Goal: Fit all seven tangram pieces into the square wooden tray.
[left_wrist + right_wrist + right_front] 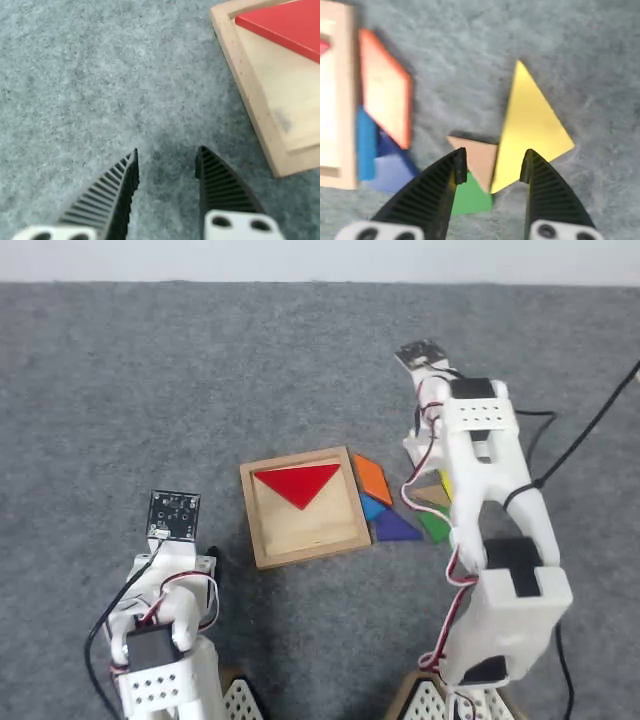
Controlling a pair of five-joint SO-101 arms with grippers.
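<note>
My right gripper [494,152] hangs part open, holding nothing, straddling where tan triangle [480,159] meets yellow triangle [532,125]; better centre on yellow alone, then pinch; tray [305,553] lies to its left, past orange piece [385,90].

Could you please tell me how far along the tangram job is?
Done: one piece, the red triangle, lies in the wooden tray. In hand: nothing gripped; the right claw is open above the tan triangle and yellow triangle, the left claw open over carpet. Left: six outside the tray: those two plus the orange piece, blue piece, purple piece and green piece.
</note>
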